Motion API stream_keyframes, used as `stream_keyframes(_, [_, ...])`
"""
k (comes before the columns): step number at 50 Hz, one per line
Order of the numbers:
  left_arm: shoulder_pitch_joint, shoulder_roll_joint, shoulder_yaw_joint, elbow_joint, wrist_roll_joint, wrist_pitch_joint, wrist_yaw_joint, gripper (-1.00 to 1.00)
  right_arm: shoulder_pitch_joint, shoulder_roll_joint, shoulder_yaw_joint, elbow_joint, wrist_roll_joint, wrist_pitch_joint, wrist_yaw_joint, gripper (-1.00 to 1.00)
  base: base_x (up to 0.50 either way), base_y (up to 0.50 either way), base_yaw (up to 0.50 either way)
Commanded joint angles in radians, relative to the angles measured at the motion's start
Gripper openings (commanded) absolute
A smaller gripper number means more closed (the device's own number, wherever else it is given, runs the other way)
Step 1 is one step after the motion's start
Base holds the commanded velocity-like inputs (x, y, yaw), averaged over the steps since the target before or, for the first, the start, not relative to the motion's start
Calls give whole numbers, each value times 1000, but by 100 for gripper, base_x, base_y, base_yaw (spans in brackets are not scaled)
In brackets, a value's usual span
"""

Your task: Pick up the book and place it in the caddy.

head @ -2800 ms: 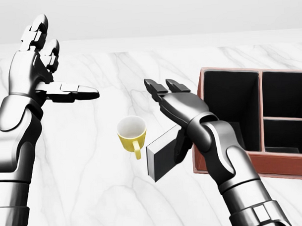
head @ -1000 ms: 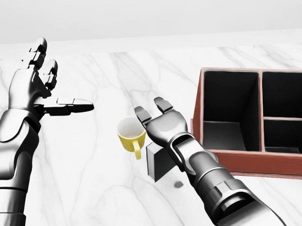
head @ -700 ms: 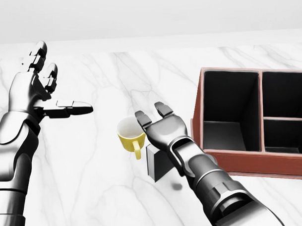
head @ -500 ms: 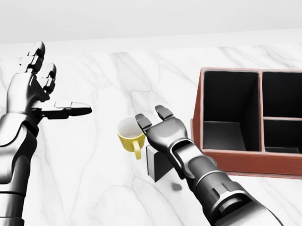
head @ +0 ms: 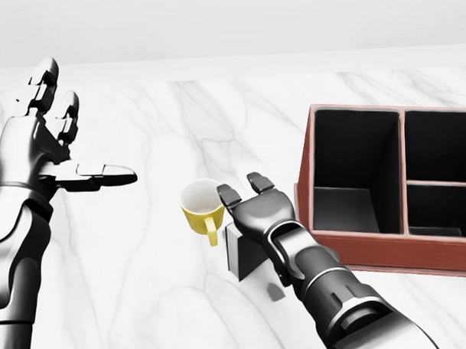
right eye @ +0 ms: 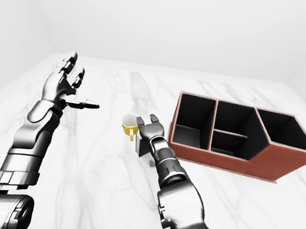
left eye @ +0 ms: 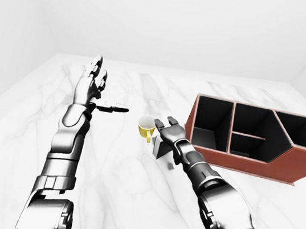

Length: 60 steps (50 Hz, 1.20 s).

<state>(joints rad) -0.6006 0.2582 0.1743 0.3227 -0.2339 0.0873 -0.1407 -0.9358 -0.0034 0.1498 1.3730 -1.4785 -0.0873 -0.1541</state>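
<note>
The book [head: 246, 254] is seen standing on edge on the white marble table [head: 145, 285], just beside the yellow mug [head: 203, 207] and near the left wall of the red-brown caddy [head: 389, 249]. None of the caddy's compartments holds it, so the placing is judged not yet done, and the pick-up itself appears incomplete.

The right hand [head: 253, 208] is laid over the top of the book, its fingers spread and pointing up the head view; whether the thumb is pressed against the hidden face cannot be told, so a grasp is not confirmed. The left hand [head: 52, 142] is held up well apart at the left, fingers splayed, thumb stretched out sideways, nothing in it.

Against the frame 2.8 s ago, the book is unmoved beside the mug, where it was then already standing on the table. Over the last 1 s the right hand has been drawn lower over the book, and the left hand has drifted left.

Remaining, by judgement: a firm closure, a lift, and a lowering into a compartment.
</note>
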Motion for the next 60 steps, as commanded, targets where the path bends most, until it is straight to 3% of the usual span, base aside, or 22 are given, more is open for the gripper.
stream_keyframes(1, [72, -15, 4, -153, -7, 0, 0, 100, 0, -2, -12, 5, 3, 0, 5, 100, 0, 0, 0])
stream_keyframes(4, [83, -16, 9, -169, -8, 0, -1, 100, -1, 0, -15, 5, 8, 0, 8, 100, 0, 0, 0])
stream_keyframes(5, [86, -16, 10, -177, -8, 0, 0, 100, -1, 0, -16, 5, 11, 0, 12, 85, 0, 0, 0])
stream_keyframes(8, [95, -16, 14, -196, -11, 0, 1, 100, -3, 3, -21, 3, 28, 0, 8, -41, 0, 0, 0])
stream_keyframes(9, [96, -15, 16, -197, -12, 0, 0, 100, -4, 5, -21, 3, 31, 0, 9, -100, 0, 0, 0])
stream_keyframes(47, [95, -11, 18, -150, -9, 0, 3, 100, -65, -3, -3, -38, 100, 0, 29, -100, 0, 0, 0])
stream_keyframes(60, [106, -16, 17, -180, -5, 0, 7, 100, -88, -15, -20, -111, 207, 0, 152, -100, 0, 0, 0])
